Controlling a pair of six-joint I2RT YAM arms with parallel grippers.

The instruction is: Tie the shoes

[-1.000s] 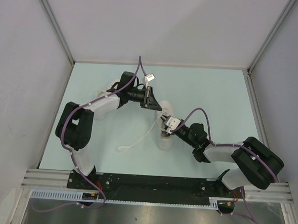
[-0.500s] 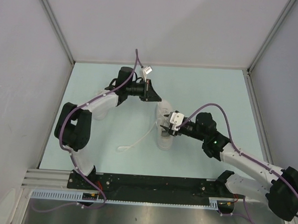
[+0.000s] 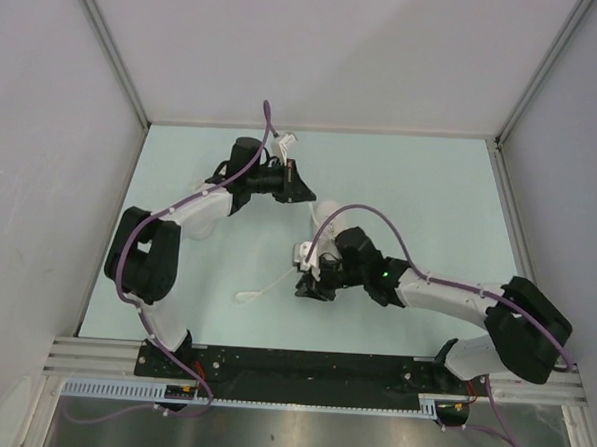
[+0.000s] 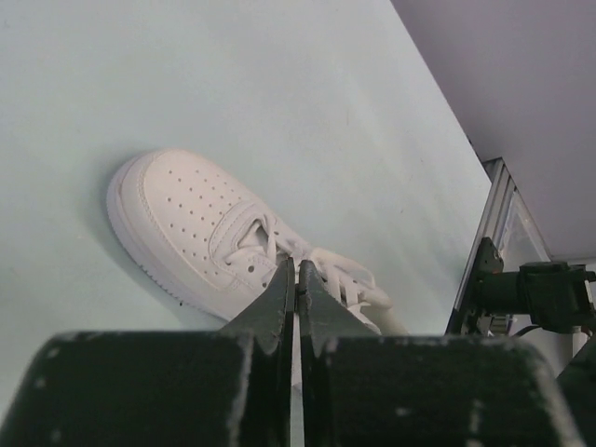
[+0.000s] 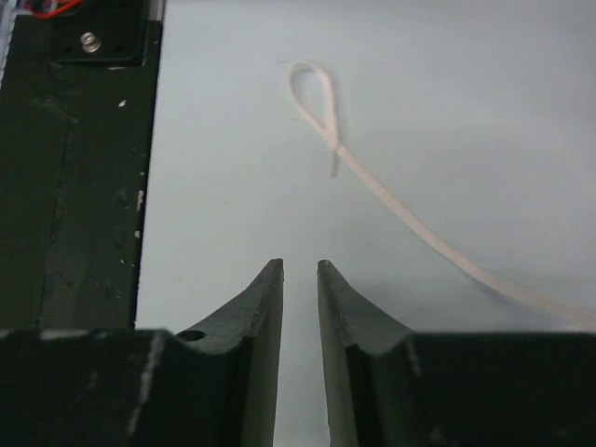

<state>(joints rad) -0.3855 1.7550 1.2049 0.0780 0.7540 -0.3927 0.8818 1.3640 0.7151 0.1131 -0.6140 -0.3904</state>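
Note:
A white shoe (image 4: 191, 228) lies on the pale table with its toe to the left in the left wrist view. From above, the shoe (image 3: 331, 219) is partly covered by my right arm. My left gripper (image 4: 296, 267) is shut, its tips just over the shoe's laces; a thin pale strip shows between the fingers, and I cannot tell whether it is a lace. From above, the left gripper (image 3: 306, 192) sits up and left of the shoe. A loose lace (image 5: 391, 200) with a small loop at its end trails left across the table. My right gripper (image 5: 298, 265) hovers near it, slightly open and holding nothing. From above, the right gripper (image 3: 307, 286) points left.
Grey walls enclose the table on three sides. A black base rail (image 3: 301, 369) runs along the near edge, and part of the rail (image 5: 79, 168) lies left of the right gripper. The lace end (image 3: 247, 297) rests on the table left of the right gripper.
My right arm swung its gripper left and toward the near edge, off the shoe and down beside the loose lace. The left gripper drew back slightly up and left, still shut.

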